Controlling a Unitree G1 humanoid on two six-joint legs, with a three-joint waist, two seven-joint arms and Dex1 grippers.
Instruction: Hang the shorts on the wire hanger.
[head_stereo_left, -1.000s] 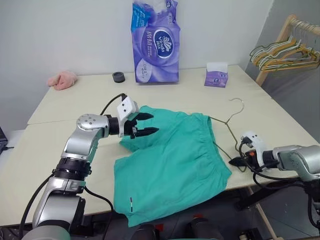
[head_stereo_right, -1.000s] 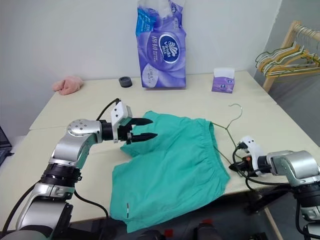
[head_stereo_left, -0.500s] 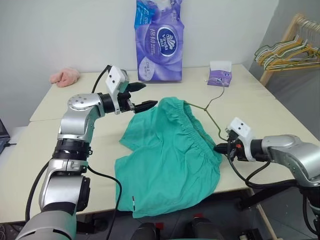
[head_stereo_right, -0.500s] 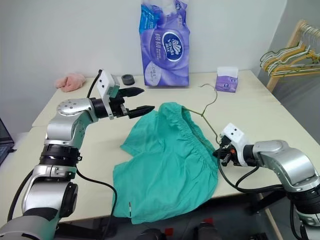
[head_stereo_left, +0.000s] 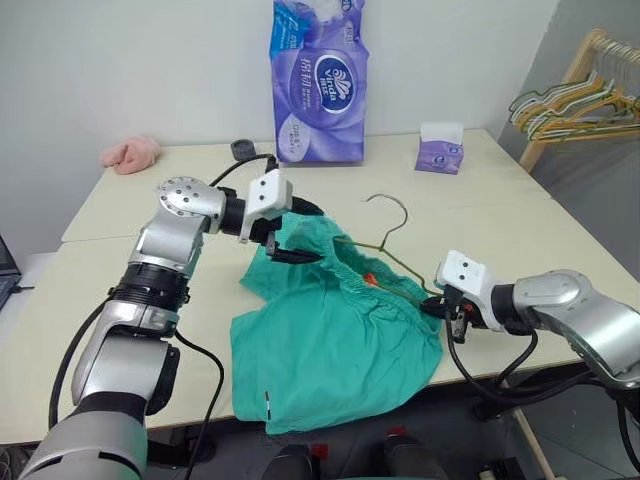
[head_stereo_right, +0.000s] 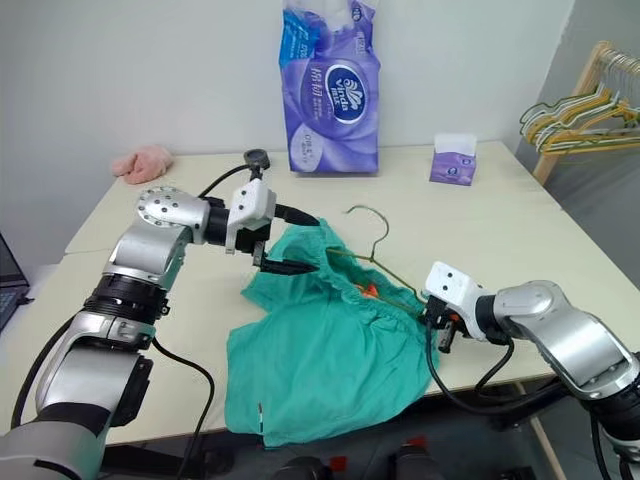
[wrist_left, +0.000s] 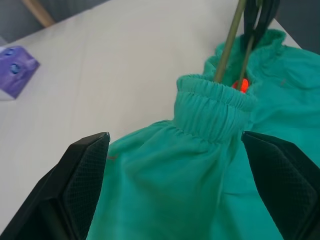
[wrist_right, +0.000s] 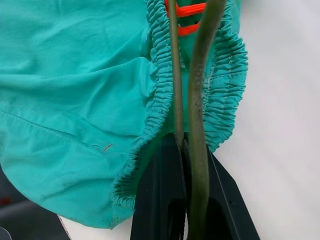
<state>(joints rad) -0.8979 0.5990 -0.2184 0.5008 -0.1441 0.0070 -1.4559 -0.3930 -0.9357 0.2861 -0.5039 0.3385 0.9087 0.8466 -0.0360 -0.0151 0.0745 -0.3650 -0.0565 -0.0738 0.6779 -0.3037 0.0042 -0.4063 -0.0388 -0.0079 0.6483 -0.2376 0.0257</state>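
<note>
Your right end effector (head_stereo_right: 432, 318) is clamped shut on the thin grey-olive wire hanger (head_stereo_left: 385, 258), whose lower wires already run inside the gathered waistband of the teal-green fabric shorts (head_stereo_left: 330, 345) lying on the pale bench (head_stereo_left: 520, 225). Your left end effector (head_stereo_left: 298, 233) is spread wide, empty, over the raised waistband. Close it on that elastic edge, then draw the fabric along the wire while keeping the hanger steady.

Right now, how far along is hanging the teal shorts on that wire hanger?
Partly done: the thin grey-olive wire hanger is already threaded inside the elastic waistband of the teal-green fabric shorts. In hand: the right gripper is shut on the wire, and the left gripper has its fingers open around the waistband. Left: most of the shorts lie on the cream table, not hanging.
</note>
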